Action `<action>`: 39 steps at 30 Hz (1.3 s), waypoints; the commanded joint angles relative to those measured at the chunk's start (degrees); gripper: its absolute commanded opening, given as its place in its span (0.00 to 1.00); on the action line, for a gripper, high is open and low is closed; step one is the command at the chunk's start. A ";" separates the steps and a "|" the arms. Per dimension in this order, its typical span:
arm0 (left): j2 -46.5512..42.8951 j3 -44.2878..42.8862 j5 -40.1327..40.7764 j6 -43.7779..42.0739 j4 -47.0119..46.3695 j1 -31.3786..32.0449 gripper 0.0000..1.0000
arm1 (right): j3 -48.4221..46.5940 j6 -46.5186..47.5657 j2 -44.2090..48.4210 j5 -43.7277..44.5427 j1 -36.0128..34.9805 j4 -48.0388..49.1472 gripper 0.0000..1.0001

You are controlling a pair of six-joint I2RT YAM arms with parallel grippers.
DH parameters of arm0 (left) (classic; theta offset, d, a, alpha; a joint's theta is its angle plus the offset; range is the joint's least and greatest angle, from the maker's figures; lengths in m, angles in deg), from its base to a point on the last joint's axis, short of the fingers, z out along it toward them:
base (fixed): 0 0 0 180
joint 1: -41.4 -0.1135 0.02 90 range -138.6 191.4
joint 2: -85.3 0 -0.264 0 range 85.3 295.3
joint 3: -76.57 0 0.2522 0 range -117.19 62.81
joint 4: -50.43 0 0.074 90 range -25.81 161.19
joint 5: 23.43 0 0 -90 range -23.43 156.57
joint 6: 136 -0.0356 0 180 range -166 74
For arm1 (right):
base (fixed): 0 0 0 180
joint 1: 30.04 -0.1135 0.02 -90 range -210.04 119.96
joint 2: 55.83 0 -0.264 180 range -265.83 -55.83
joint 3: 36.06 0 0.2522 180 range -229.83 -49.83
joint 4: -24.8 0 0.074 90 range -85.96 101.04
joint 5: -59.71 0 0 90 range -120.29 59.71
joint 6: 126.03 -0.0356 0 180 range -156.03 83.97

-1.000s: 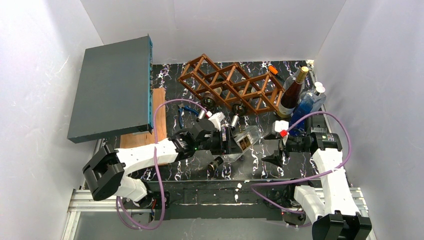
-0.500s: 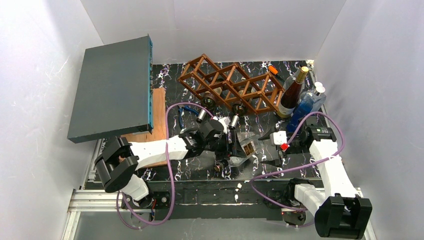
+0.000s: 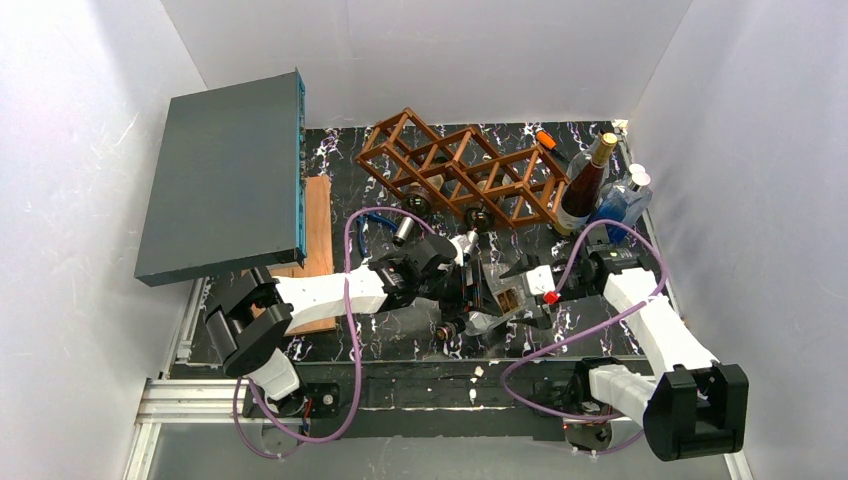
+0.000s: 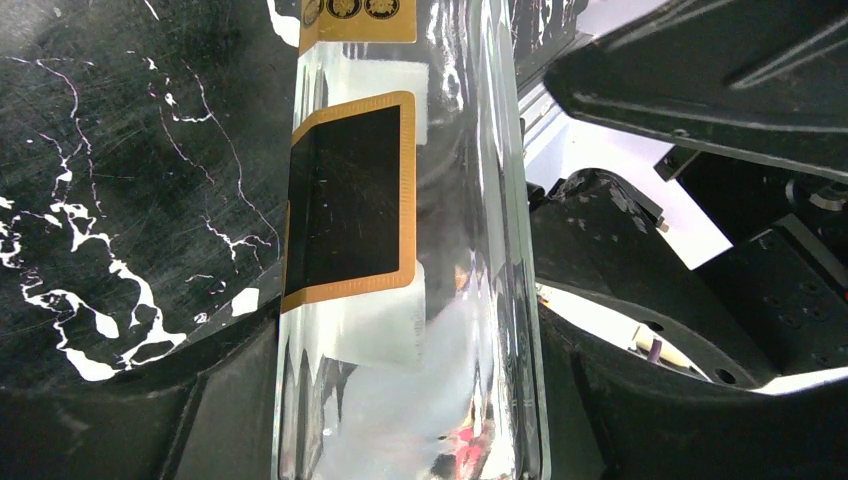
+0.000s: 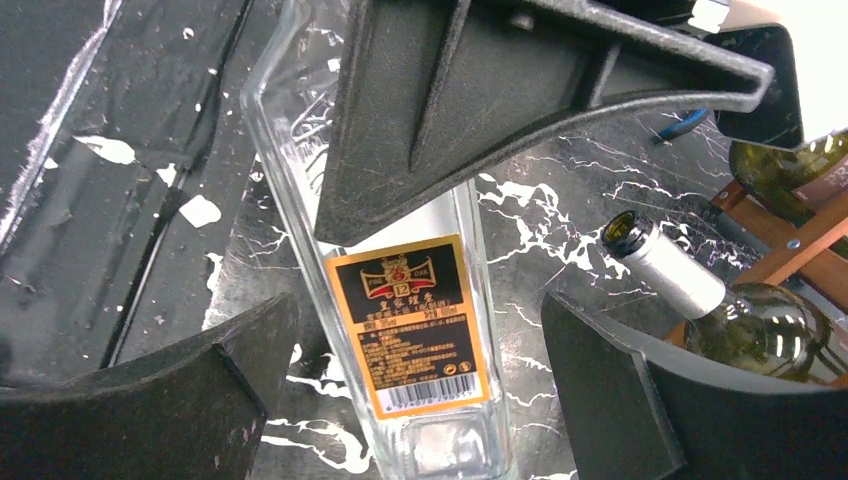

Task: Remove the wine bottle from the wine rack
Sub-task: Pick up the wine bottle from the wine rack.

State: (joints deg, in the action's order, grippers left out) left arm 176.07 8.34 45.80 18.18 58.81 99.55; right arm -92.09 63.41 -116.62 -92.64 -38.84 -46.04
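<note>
Left gripper [image 4: 405, 380]: clenched on the bottle [image 4: 350, 200], one finger on each side of the clear glass by the black-and-gold label. Right gripper [image 5: 418, 400]: jaws spread wide, straddling the bottle's base end without touching the glass, as far as we can see.

The bottle lies tilted in the lower centre of the overhead view, low over the table [image 3: 390, 335] and well clear of the rack [image 3: 470, 178] in the upper centre. We cannot tell whether it rests on the table.

Step, as we judge it: the extraction is done and a hand-over or set-down is in hand. The next move needs the right jaws to close squarely on the base before the left lets go, or else a gentle lowering.

Around: a foil-necked bottle [image 5: 668, 275] sits in the rack, its neck pointing towards the right finger, which is the closest obstruction. A dark bottle [image 3: 583, 190] and a blue bottle [image 3: 612, 208] stand at right, beside the right arm. A grey box [image 3: 225, 175] and a board [image 3: 318, 215] at left are out of the way.
</note>
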 commanded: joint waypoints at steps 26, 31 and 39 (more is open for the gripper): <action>-0.87 -5.05 -6.23 1.30 -5.95 0.22 0.30 | 2.98 -11.99 -4.51 11.27 -12.91 15.90 0.46; -3.06 -3.58 -6.17 1.03 -5.95 -0.28 0.59 | 2.02 -11.77 -4.90 9.66 -12.91 13.98 0.32; -8.25 0.17 -5.91 0.17 -6.88 -1.57 0.84 | 1.83 -13.48 -5.32 7.01 -12.66 13.95 0.22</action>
State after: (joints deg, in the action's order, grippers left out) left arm 174.95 8.31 42.15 19.25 59.31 98.70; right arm -88.26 52.17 -121.58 -81.89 -51.43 -30.85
